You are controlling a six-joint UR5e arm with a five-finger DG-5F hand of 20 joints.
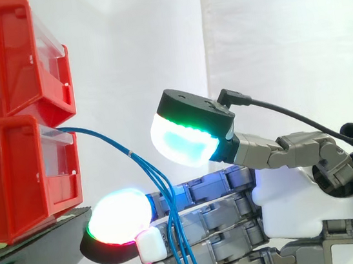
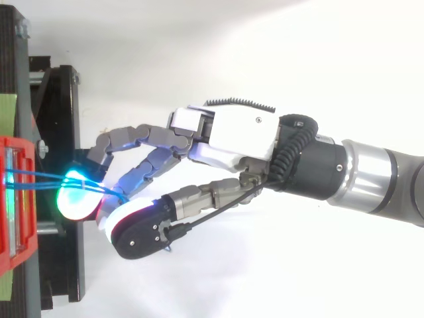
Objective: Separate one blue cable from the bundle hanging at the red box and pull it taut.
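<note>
**Side view.**
- Item: red box (image 1: 13,179). It is the lower of two stacked bins at the left edge of the frame and is set on the black stand (image 1: 36,251).
- Item: blue cable bundle (image 1: 103,141). It is led out of the box front and run down to the right. At centre it is fanned into several strands, which are hung slack across the fingers towards the lower edge.
- Item: hand (image 1: 289,198). It is brought in from the lower right, with its fingers held nearly straight towards the box. One white-red pad (image 1: 119,216) is placed just beside the stand. The thumb pad (image 1: 184,141), cyan-green, is raised above the strands and apart from them. Nothing is seen clamped, so the hand is judged open.

**Top view.**
- The red box (image 2: 16,205) is found at the lower left edge.
- The blue cable bundle (image 2: 40,176) is run rightward over a cyan pad (image 2: 74,199) into the fingers.
- The hand (image 2: 238,132) is held spread at centre frame.

**Progress.** The bundle is reached and the fingers are placed among the strands. Whether one strand is singled out cannot be told. Pinching and pulling taut are judged outstanding, since sag is visible.
</note>
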